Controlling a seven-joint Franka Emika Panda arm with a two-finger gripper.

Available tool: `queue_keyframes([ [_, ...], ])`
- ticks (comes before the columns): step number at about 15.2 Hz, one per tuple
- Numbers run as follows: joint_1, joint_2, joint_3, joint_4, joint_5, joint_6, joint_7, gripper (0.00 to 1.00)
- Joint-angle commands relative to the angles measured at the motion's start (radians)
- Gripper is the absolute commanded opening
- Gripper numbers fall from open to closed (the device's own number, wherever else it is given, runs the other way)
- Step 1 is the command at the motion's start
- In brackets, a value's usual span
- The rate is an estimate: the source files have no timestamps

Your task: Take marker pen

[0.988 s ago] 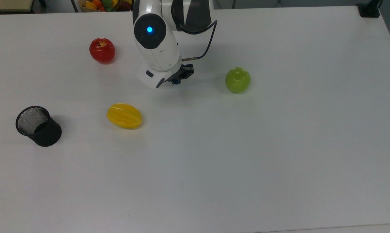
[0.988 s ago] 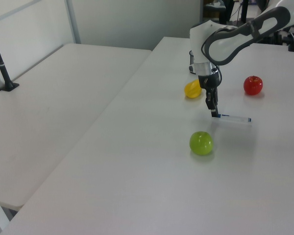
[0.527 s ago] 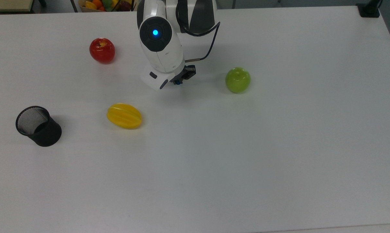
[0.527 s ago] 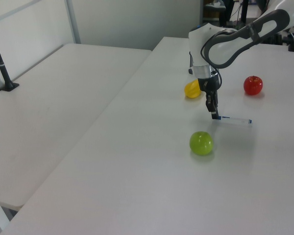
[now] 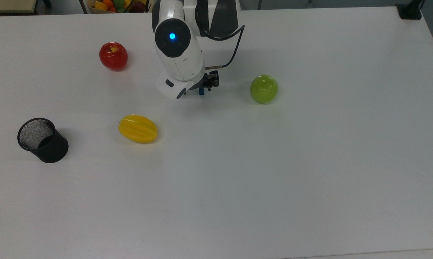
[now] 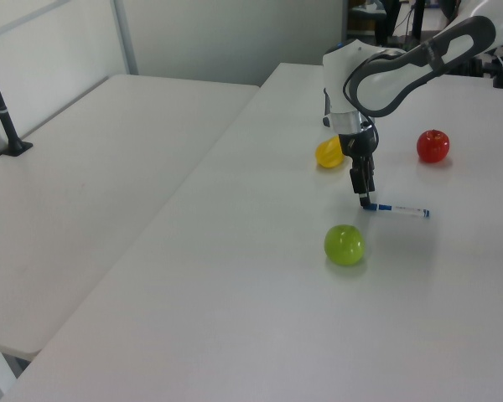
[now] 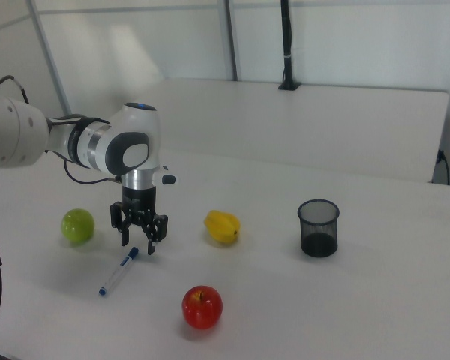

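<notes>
On the white table (image 7: 375,300) the robot arm (image 7: 105,150) reaches down, its gripper (image 7: 138,246) spread apart just over the blue-capped end of the marker pen (image 7: 118,273), which lies flat between the green apple (image 7: 78,225) and the red apple (image 7: 202,306). Beyond stand a black mesh cup (image 7: 318,227) and a yellow fruit (image 7: 222,226).

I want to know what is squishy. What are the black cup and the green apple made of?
The black cup looks like fine metal mesh: a see-through woven wall under a solid rim, with a matte finish. It is probably stiff. The green apple looks like smooth, glossy plastic or wax, since bright lights shine off its skin. It could be a toy fruit, but looks alone cannot settle that.
</notes>
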State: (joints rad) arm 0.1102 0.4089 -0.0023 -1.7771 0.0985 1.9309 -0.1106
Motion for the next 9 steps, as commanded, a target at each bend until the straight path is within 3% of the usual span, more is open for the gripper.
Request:
queue_keyframes([
  [1,0.016,-0.031,-0.012,-0.015,-0.017,-0.015,0.025,0.88],
  [3,0.006,-0.085,-0.019,-0.002,-0.019,-0.02,0.072,1.0],
  [9,-0.072,-0.168,-0.025,0.139,-0.017,-0.219,0.097,1.0],
])
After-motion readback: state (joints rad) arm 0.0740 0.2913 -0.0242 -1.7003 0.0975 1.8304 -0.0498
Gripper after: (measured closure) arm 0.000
